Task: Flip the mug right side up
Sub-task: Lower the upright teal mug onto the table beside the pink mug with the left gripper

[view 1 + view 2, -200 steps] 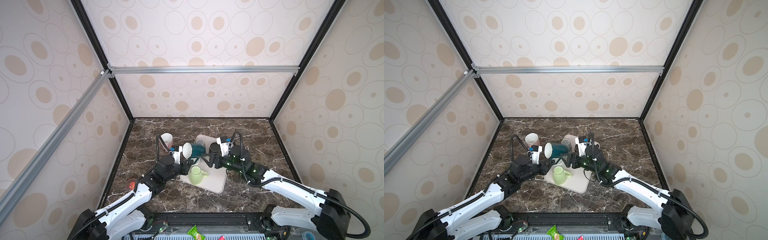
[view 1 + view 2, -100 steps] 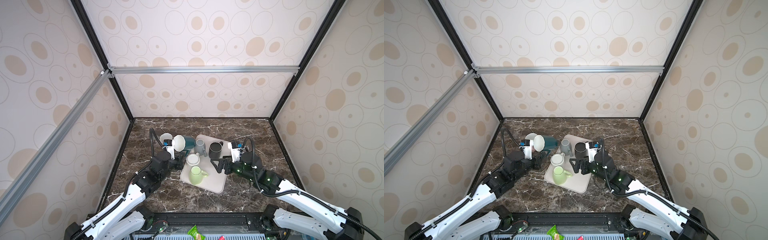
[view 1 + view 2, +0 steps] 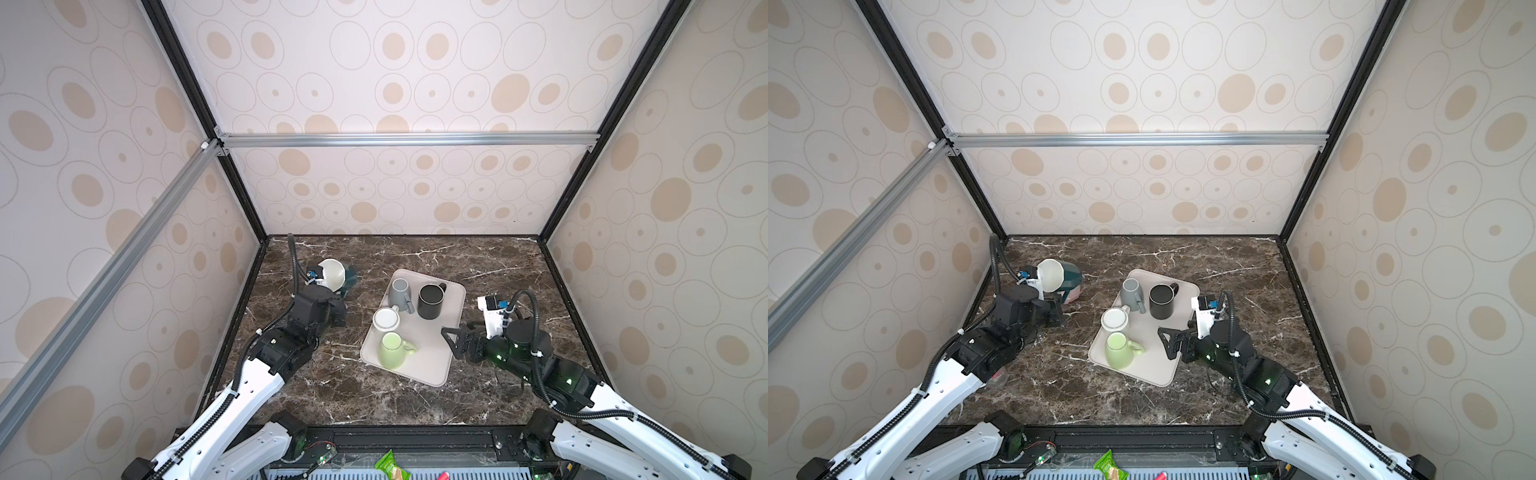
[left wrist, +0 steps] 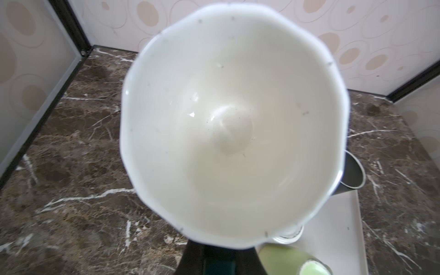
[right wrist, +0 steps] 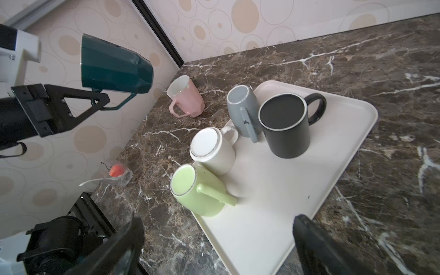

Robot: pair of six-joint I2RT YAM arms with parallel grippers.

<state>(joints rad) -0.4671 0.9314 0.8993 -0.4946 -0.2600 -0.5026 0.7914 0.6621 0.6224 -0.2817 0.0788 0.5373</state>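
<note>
One teal mug (image 5: 114, 66) hangs sideways, mouth toward the left tool (image 5: 101, 102) gripping its handle (image 5: 125, 102); right tool (image 5: 217, 228) gapes.

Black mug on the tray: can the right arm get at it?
Probably yes: the right gripper hangs open at the tray's edge, with only bare tray between it and the black mug.

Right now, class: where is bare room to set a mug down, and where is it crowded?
Free: the tray in front of the black mug; bare table behind the tray and before it. Crowded: grey mug, white mug, green mug along the tray's left.
</note>
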